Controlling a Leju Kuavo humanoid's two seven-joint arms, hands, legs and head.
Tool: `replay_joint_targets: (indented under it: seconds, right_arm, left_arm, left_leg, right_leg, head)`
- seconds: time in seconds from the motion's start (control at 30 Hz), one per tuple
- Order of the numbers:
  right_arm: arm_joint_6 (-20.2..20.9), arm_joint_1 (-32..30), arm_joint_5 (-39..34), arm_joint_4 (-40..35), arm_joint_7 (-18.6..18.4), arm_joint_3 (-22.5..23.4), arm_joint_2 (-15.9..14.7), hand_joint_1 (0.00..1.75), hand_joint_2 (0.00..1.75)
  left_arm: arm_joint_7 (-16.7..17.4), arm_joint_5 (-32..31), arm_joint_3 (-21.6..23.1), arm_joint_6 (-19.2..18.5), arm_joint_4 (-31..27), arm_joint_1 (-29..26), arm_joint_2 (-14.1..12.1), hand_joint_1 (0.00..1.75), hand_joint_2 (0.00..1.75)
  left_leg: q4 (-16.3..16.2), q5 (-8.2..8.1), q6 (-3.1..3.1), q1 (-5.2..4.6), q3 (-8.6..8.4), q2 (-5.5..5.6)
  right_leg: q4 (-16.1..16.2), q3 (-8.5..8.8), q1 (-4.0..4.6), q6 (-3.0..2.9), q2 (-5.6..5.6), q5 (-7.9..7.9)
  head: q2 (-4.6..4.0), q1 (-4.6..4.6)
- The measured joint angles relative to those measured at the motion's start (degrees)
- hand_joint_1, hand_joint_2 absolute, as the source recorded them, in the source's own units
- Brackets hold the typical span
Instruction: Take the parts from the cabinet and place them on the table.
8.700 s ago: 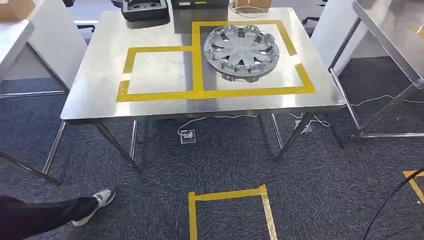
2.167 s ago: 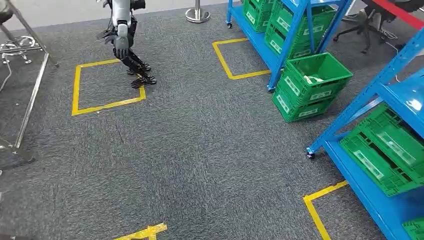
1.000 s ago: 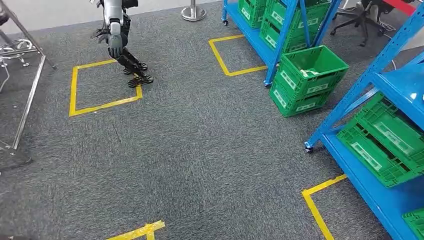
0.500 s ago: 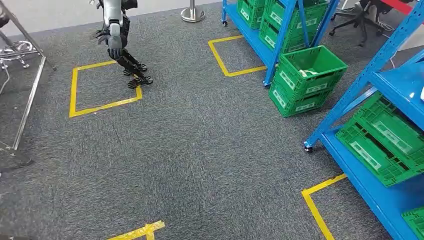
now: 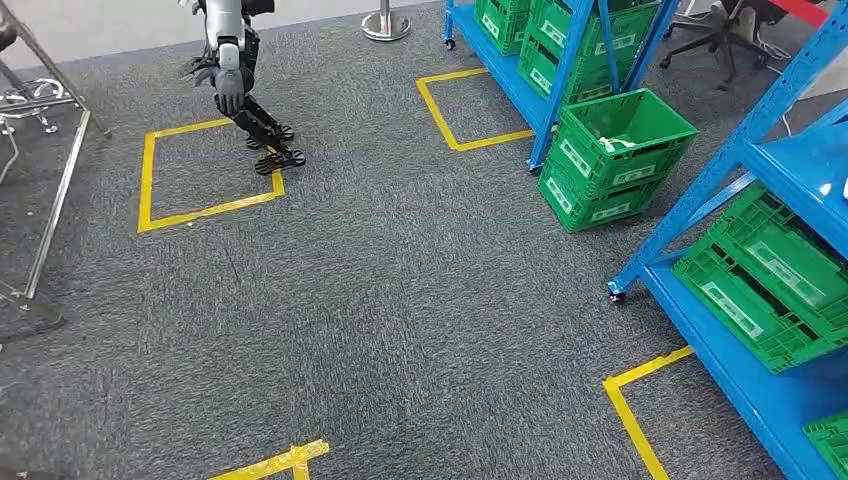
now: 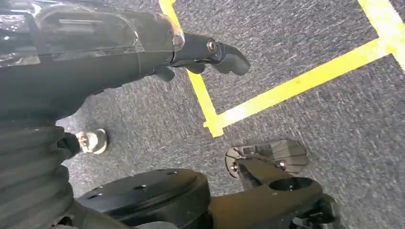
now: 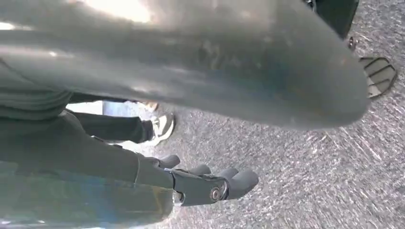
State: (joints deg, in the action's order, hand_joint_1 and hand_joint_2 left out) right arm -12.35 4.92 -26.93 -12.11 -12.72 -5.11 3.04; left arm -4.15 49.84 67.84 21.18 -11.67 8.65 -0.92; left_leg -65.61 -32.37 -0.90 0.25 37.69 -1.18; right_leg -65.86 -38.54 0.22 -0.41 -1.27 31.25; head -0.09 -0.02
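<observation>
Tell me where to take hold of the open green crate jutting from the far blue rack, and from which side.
Probably by the top rim of the open green crate, on the wall facing the carpet, approaching from the aisle side. It stands upright with its top open, and the blue rack closes off its back.

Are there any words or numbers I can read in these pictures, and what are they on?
None can be read.
White labels on the green crates: too small and blurred to read.
Yellow tape on the carpet: plain lines, no writing.
</observation>
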Motion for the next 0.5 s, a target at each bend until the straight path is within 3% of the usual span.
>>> replay_joint_targets:
  seconds: [0.17,0.2,0.5]
  right_arm:
    - [0.33,0.01,0.00,0.00,-0.20,0.00,0.00,0.00,0.00]
    - [0.33,0.01,0.06,0.00,-0.20,0.00,0.00,0.00,0.00]
    - [0.50,0.02,0.55,0.00,1.97,0.00,0.00,0.00,0.00]
  left_arm:
    - [0.18,-0.07,0.00,0.00,0.00,0.01,0.00,0.00,1.75]
    - [0.18,-0.07,0.00,0.00,0.00,0.01,0.00,0.00,0.00]
    - [-1.01,0.35,0.00,-0.63,0.00,0.02,0.00,0.00,0.00]
  left_leg:
    - [0.00,0.15,-0.16,0.00,0.02,0.00]
    - [0.00,0.16,-0.15,0.00,0.03,0.00]
    - [0.00,0.30,-0.01,0.00,0.19,0.00]
  right_leg:
    - [-0.01,-0.02,0.00,-0.01,0.00,-0.08]
    - [-0.01,-0.04,0.00,-0.17,0.00,-0.18]
    - [-0.01,-0.19,0.00,-0.01,0.00,-0.29]
  head:
    - [0.00,0.02]
    - [0.00,0.02]
    - [0.00,0.02]
